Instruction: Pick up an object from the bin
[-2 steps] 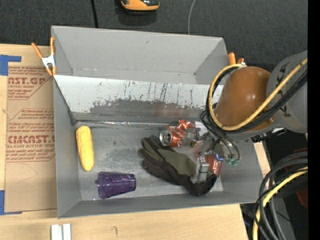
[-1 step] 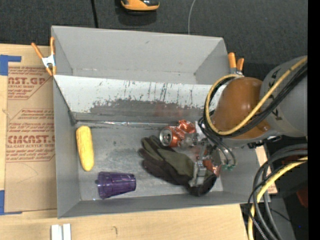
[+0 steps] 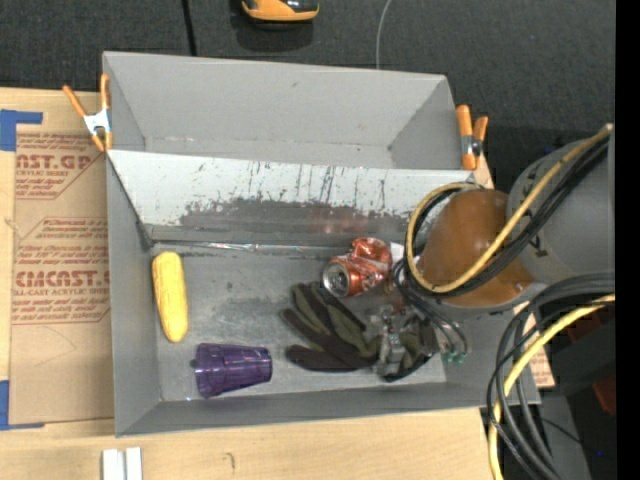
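My gripper [image 3: 392, 344] is low in the bin's right part, its metal fingers down at the right end of a dark olive glove [image 3: 325, 330] that lies flat on the floor. Part of the glove sits beneath the gripper. Just above the glove, a crushed red and silver can [image 3: 355, 266] lies on its side, close to the left of the gripper's body.
A yellow corn cob [image 3: 170, 295] lies along the bin's left wall. A purple plastic cup [image 3: 232, 368] lies on its side near the front wall. The arm's orange cover and looped cables hang over the bin's right side.
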Robot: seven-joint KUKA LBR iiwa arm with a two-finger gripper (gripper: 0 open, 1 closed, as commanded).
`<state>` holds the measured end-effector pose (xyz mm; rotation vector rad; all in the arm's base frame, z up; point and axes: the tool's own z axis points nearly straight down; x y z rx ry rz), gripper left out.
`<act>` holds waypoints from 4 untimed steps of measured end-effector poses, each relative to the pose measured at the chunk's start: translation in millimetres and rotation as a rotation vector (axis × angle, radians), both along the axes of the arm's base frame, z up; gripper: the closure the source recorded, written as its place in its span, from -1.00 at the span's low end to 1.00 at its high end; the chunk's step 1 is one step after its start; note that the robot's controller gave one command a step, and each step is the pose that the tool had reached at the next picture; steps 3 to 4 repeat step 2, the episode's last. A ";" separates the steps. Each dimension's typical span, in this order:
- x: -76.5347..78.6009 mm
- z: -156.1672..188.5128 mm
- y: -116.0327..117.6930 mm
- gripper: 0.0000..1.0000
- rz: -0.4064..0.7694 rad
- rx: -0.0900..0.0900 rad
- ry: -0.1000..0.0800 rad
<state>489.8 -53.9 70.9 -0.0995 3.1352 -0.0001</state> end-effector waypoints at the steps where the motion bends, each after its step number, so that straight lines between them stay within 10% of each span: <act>1: 0.0 0.0 0.0 1.00 0.000 0.000 0.000; 2: 23.6 155.2 -16.0 1.00 -0.043 -0.001 0.001; 4: 23.6 155.2 -16.0 1.00 -0.043 -0.001 0.001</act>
